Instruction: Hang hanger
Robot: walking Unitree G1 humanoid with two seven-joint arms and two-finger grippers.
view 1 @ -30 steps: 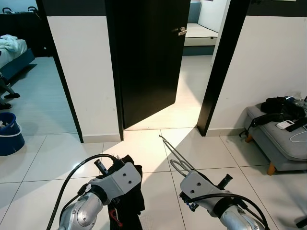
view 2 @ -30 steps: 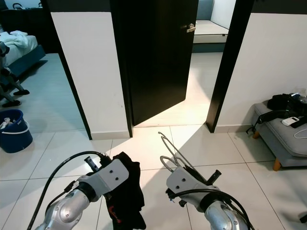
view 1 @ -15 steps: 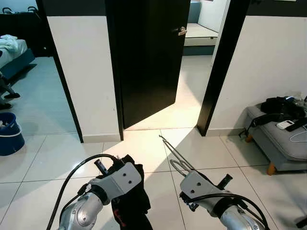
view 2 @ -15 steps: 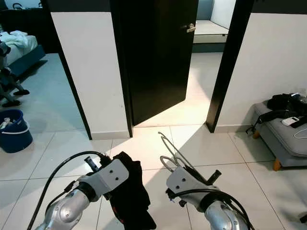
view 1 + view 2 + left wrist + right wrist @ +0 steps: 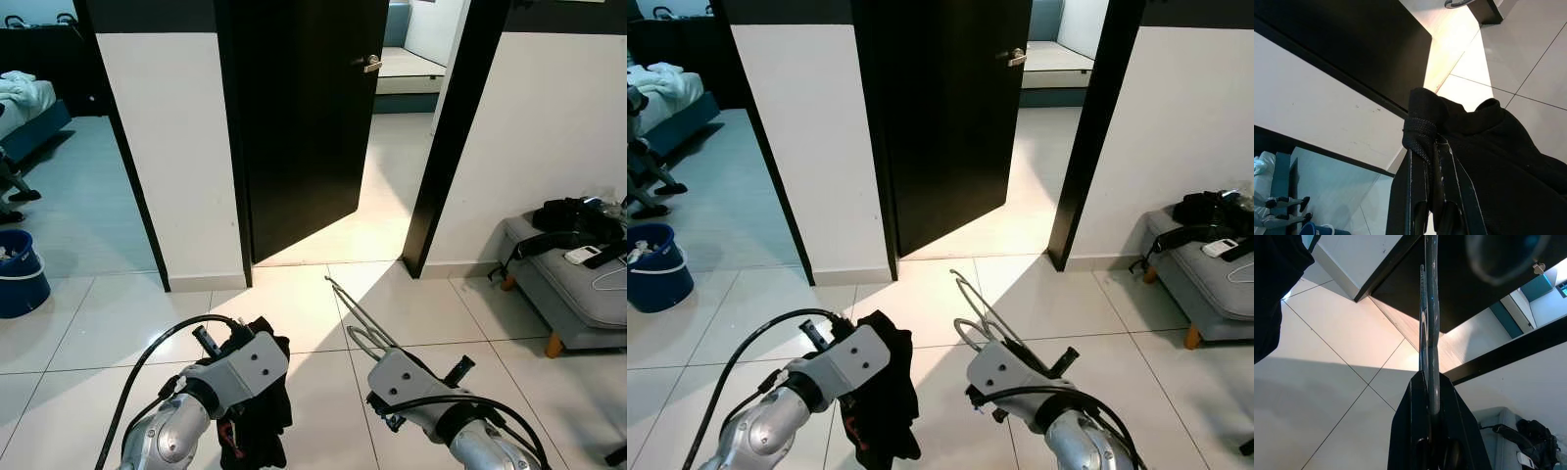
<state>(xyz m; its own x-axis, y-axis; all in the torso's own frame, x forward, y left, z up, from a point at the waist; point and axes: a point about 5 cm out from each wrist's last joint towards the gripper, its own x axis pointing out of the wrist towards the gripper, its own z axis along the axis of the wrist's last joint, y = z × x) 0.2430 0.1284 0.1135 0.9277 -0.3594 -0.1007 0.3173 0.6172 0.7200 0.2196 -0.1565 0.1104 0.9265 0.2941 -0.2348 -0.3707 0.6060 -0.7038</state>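
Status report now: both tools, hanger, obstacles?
Left tool shut on black garment. Right tool shut on wire hanger. Door ahead, ajar.

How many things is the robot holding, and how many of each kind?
Black cloth: 1, in the left hand.
Wire hangers: 1, in the right hand.
Total: 2

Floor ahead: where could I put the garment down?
Bare tiles stretch between the blue bucket and the grey bench, up to the black door. The bench top is crowded with bags.
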